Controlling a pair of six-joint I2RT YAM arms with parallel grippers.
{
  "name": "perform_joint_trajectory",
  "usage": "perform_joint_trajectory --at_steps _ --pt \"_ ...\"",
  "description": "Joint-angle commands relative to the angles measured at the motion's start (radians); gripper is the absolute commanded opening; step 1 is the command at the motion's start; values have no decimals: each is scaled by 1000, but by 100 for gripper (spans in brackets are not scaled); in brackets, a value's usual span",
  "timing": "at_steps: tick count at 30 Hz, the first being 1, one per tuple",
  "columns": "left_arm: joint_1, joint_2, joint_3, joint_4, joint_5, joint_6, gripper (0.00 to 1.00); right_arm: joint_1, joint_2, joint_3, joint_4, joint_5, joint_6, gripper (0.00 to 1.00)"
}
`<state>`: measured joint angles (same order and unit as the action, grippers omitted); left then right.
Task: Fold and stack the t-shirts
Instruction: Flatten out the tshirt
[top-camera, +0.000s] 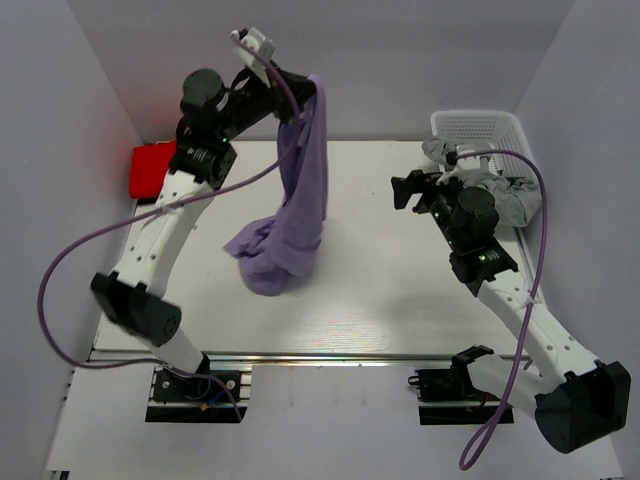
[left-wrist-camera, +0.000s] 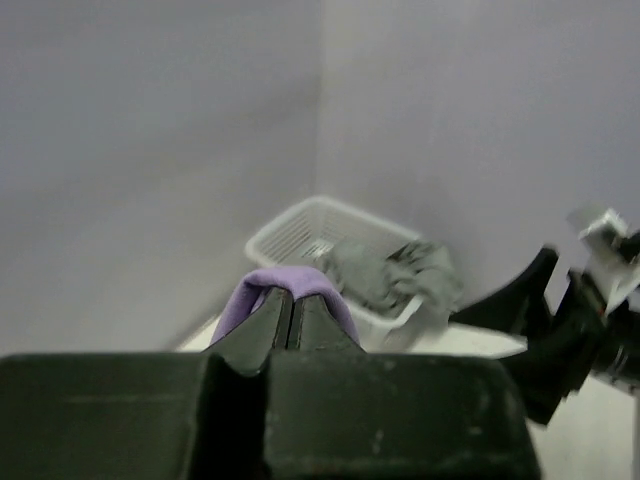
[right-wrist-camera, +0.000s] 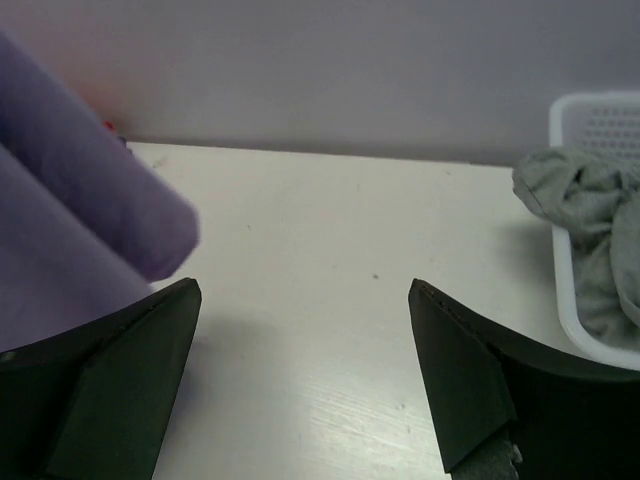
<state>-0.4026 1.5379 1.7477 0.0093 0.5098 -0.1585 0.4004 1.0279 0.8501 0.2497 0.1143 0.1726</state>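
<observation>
My left gripper (top-camera: 312, 95) is shut on the lavender-purple t-shirt (top-camera: 300, 200) and holds it high. The shirt hangs down in a long drape, its lower end bunched on the white table (top-camera: 380, 290). In the left wrist view a fold of the purple shirt (left-wrist-camera: 290, 282) wraps over my closed fingertips. My right gripper (top-camera: 405, 190) is open and empty, high over the table to the right of the shirt. The purple shirt (right-wrist-camera: 70, 220) fills the left of the right wrist view. The red t-shirt (top-camera: 152, 170) lies at the table's far left edge, partly behind my left arm.
A white lattice basket (top-camera: 485, 135) with grey cloth (top-camera: 510, 195) in it stands at the back right, just behind my right arm; it shows in the left wrist view (left-wrist-camera: 300, 230) and the right wrist view (right-wrist-camera: 590, 120). Grey walls close the back and sides.
</observation>
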Motion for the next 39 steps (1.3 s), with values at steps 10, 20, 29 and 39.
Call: perform_joint_trajectory --at_steps 10,20,29,39 --pt "-53 41 232 -57 -142 6 0 0 -78 -60 -148 183 68 90" --pt "-30 -206 -627 -120 -953 -87 0 -2 64 -8 -247 108 81 90" --pt "-30 -160 -775 -238 -994 -202 0 -2 267 86 -310 62 65 90" --pt "-30 -131 -809 -258 -1036 -222 0 -2 477 142 -205 -8 38 80"
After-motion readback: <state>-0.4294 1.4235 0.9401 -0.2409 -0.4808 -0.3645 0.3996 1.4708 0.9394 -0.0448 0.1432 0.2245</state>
